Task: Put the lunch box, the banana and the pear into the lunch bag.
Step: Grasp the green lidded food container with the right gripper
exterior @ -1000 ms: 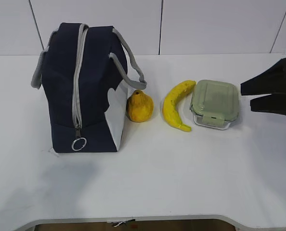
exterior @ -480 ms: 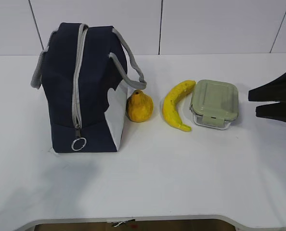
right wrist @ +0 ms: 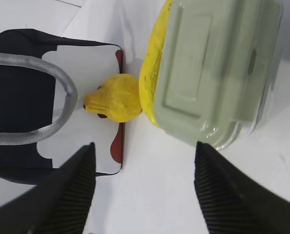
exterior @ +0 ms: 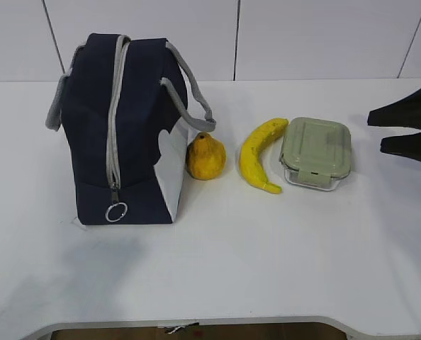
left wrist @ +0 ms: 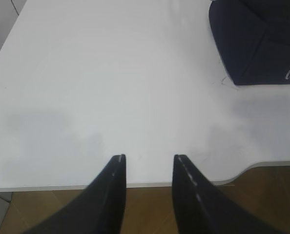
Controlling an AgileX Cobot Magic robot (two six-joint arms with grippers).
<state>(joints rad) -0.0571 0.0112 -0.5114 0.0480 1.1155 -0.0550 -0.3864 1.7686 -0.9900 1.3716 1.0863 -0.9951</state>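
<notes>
Our right claw [exterior: 403, 132], jaws apart and empty, faces the lunch box [exterior: 316, 153], nearer than the left claw [left wrist: 147, 168], also apart.

No text, label, brand or number is readable on the lunch bag [exterior: 118, 127] or lunch box [exterior: 316, 151]

Left gripper [left wrist: 147, 158]: fingers parted, empty, angled downward.
Right gripper [exterior: 377, 129]: fingers spread wide, empty, pointing left.

Exterior slanting down from front, wrists near tabletop, all sharing lunch bag [exterior: 122, 131]
</notes>
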